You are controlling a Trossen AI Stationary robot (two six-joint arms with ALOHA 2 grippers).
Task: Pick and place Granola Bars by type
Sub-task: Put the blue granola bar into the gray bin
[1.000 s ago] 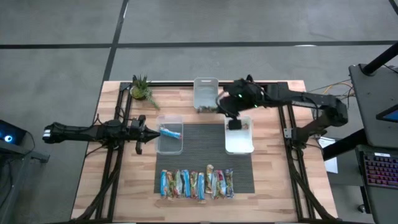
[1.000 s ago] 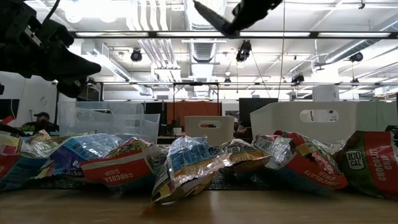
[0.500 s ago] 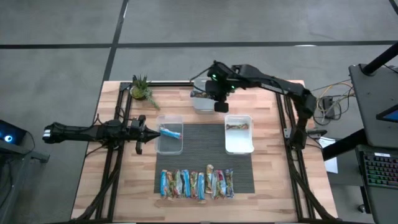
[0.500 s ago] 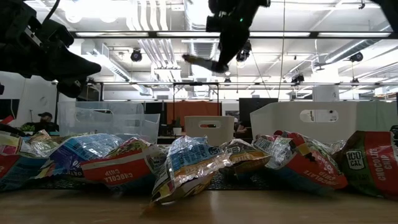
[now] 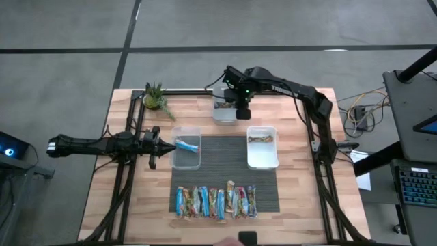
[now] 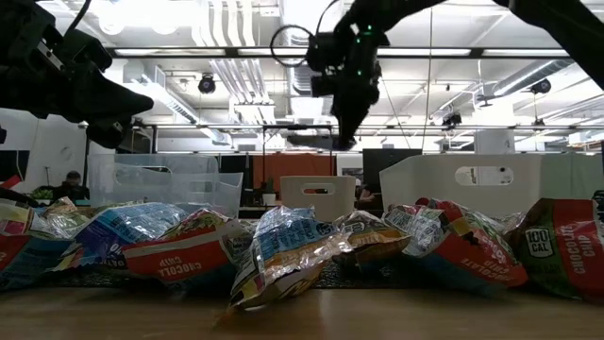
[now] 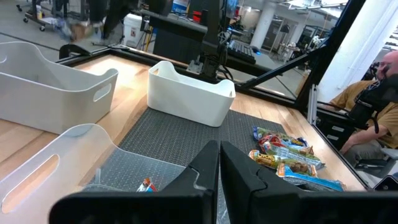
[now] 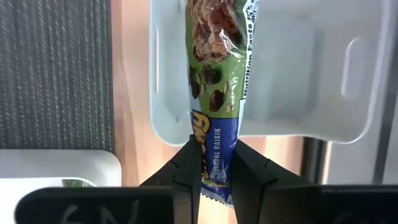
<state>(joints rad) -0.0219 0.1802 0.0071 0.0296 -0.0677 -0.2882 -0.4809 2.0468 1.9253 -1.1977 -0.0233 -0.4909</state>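
My right end effector (image 8: pixel 214 165) pinched a green-and-blue granola bar (image 8: pixel 214 74) above the far white bin (image 5: pixel 224 109). My left end effector (image 5: pixel 156 143) waited pressed together beside the clear bin (image 5: pixel 186 157). The other bars (image 5: pixel 216 202) lined the counter's (image 5: pixel 300 191) near mat.

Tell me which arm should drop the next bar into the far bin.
Right: its tool is shut on a green-and-blue bar above the far bin. Left tool is shut beside the clear bin.
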